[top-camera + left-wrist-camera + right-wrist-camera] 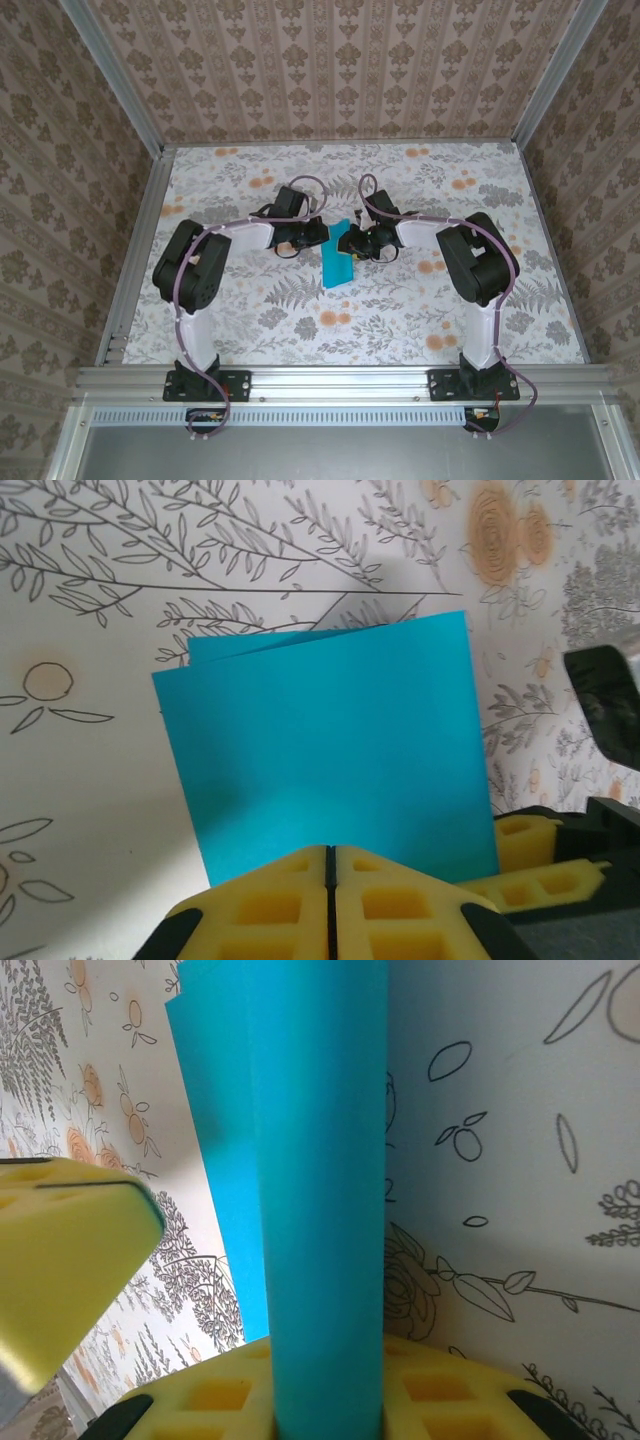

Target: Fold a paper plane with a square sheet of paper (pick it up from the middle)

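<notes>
**Folded sheet pinched at centre frame**
The square sheet of paper [337,265], doubled into a strip running top-to-bottom over the counter [250,320], is pinched by the right claw [325,1410] from its right side. The left claw [330,880], pads pressed together, sits at its left edge.

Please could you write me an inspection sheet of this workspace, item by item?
Surface: floral-patterned tabletop, flat.
Job's things: square sheet of paper, turquoise, folded double, at the table's middle between both grippers.
Clutter: nothing seen.
Grippers: left gripper shut, tips at the paper's edge; right gripper shut on the paper, which rises from between its pads.
Cables: purple cables run along both arms, with loops above the wrists.
Surroundings: wallpapered walls; aluminium frame.
</notes>
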